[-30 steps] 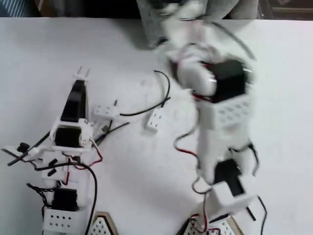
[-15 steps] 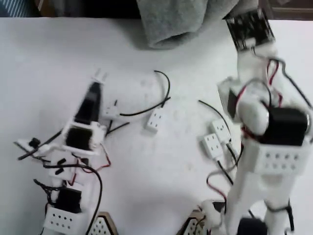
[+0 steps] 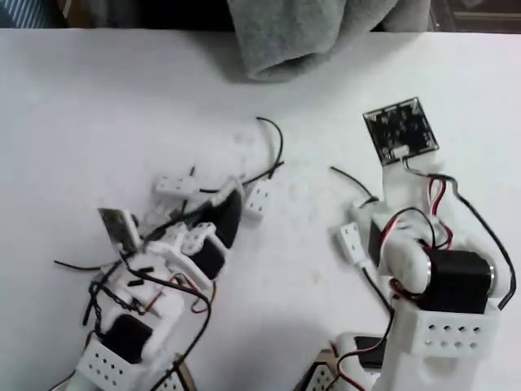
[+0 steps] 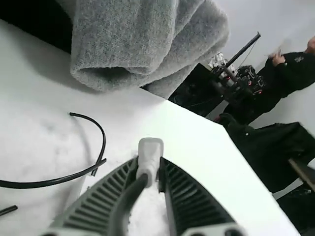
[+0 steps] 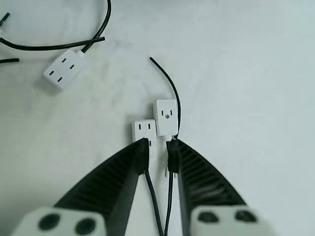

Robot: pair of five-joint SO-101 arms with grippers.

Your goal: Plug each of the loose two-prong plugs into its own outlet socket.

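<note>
The left gripper point(image 4: 149, 164) is clenched on a white plug point(image 4: 149, 147), its cord trailing back between the jaws and its prongs not discernible. It sits low over the table point(image 3: 73, 98), just beside a loose socket block point(image 3: 259, 199), judged a line-up for insertion. The right gripper point(image 5: 157, 146) stands narrowly parted astride two cords point(image 5: 170, 196) behind a second socket block point(image 5: 145, 131) and an adjoining white connector point(image 5: 166, 114), apparently still above them, not touching.

grey cloth point(image 3: 309, 37), white table point(image 3: 81, 98)
</note>
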